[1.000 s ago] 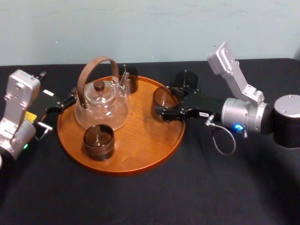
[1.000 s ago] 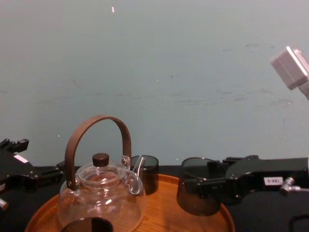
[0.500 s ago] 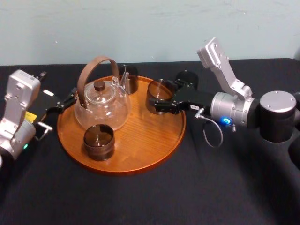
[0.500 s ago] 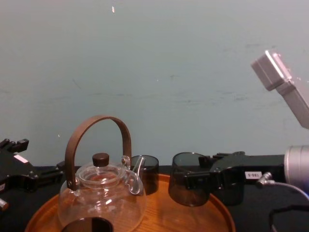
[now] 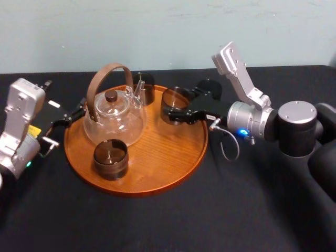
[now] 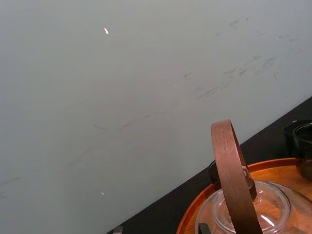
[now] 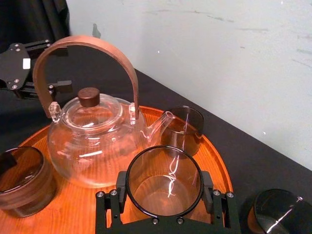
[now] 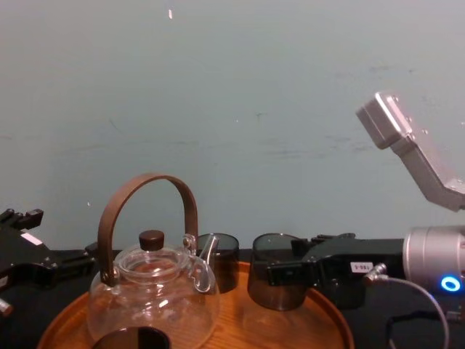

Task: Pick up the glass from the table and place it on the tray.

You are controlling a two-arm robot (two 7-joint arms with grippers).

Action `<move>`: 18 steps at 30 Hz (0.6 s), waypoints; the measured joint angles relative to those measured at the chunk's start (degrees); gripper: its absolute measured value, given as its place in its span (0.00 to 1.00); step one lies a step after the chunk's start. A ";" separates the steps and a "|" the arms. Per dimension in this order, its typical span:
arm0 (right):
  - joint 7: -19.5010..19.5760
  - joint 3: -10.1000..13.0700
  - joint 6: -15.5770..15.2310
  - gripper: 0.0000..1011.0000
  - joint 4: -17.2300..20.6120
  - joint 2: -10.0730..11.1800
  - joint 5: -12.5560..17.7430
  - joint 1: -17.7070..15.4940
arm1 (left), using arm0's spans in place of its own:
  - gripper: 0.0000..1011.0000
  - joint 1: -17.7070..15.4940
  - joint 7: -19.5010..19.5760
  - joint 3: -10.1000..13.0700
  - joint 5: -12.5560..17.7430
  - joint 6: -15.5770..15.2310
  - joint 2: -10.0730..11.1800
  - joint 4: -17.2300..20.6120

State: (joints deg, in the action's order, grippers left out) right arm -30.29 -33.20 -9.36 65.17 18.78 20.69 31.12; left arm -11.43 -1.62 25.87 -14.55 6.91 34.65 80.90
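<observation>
A smoky glass (image 5: 172,98) sits between the fingers of my right gripper (image 5: 177,108), which is shut on it, low over the back right part of the round wooden tray (image 5: 157,173). Whether the glass touches the wood I cannot tell. In the right wrist view the glass (image 7: 164,171) has a finger (image 7: 215,197) pressed to each side. From the chest the glass (image 8: 275,282) stands just right of the teapot's spout. My left gripper (image 5: 77,111) is parked open at the tray's left edge above the black table (image 5: 210,210).
On the tray stand a glass teapot (image 5: 112,118) with a brown hoop handle, a dark cup (image 5: 110,158) at the front and another (image 5: 145,88) at the back. One more dark cup (image 5: 211,88) stands on the table behind my right gripper.
My right gripper has carried the glass leftward, from the tray's right rim to over its back right part, closer to the teapot. The left arm has not moved.
</observation>
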 joint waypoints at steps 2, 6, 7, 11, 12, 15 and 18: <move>-0.08 0.13 0.57 0.89 -1.08 -0.56 -0.27 0.28 | 0.99 0.00 0.00 0.00 0.00 0.00 0.00 0.00; -0.47 0.32 1.47 0.89 -2.84 -1.40 -0.73 0.76 | 0.99 0.00 0.00 0.00 0.00 0.00 0.00 0.00; -0.54 0.33 1.60 0.89 -3.14 -1.54 -0.84 0.83 | 0.99 0.00 0.00 0.00 0.00 0.00 0.00 0.00; -1.05 0.48 2.10 0.89 -4.66 -2.23 -1.30 1.19 | 0.99 0.00 0.00 -0.01 0.00 0.00 0.00 0.00; -1.12 0.52 2.16 0.89 -4.87 -2.31 -1.35 1.23 | 0.99 0.00 0.00 0.00 0.00 0.00 0.00 0.00; -1.35 0.62 2.45 0.89 -5.74 -2.67 -1.63 1.41 | 0.99 0.00 0.00 0.00 0.00 0.00 0.00 0.00; -1.48 0.73 2.71 0.89 -6.47 -2.98 -1.91 1.59 | 0.99 0.00 0.00 0.00 0.00 0.00 0.00 0.00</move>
State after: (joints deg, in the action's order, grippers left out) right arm -31.77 -32.47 -6.65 58.71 15.79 18.78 32.71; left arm -11.43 -1.62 25.86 -14.55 6.91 34.65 80.90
